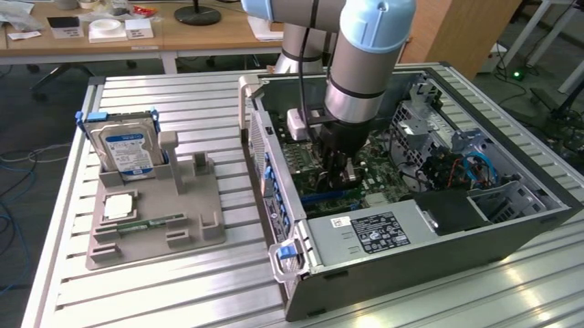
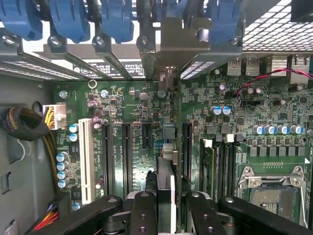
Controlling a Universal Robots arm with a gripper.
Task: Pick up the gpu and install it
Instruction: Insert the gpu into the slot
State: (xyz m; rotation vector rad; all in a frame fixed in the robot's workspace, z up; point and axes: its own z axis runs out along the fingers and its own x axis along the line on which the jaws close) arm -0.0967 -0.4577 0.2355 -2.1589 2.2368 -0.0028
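My gripper (image 2: 166, 198) is clenched on the graphics card (image 2: 165, 176). I hold the card on edge between my two black fingers (image 2: 143, 208), so from the wrist I see it only as a thin dark strip running away from me.

The card and I are down inside the open computer case (image 1: 401, 239), over the green motherboard (image 2: 122, 98). The card lies in line with the long slots (image 2: 126, 147). Its silver end bracket (image 2: 178, 41) is up at the back wall of the case, among the row of blue clips (image 2: 73, 19).

The pick-up is done, by my reckoning. In the exterior view the grey tray (image 1: 155, 225) beside the case, on that view's left, carries the hard drive (image 1: 126, 150) standing upright and the small memory stick (image 1: 150, 222) lying flat. The card is with me in the case.

The install looks well along but I can't call it finished. The card is lined up over the board with its bracket at the rear opening. Whether its lower edge is pressed home in a slot or only sits just above one I cannot tell. My grip is on it, so it has not been let go
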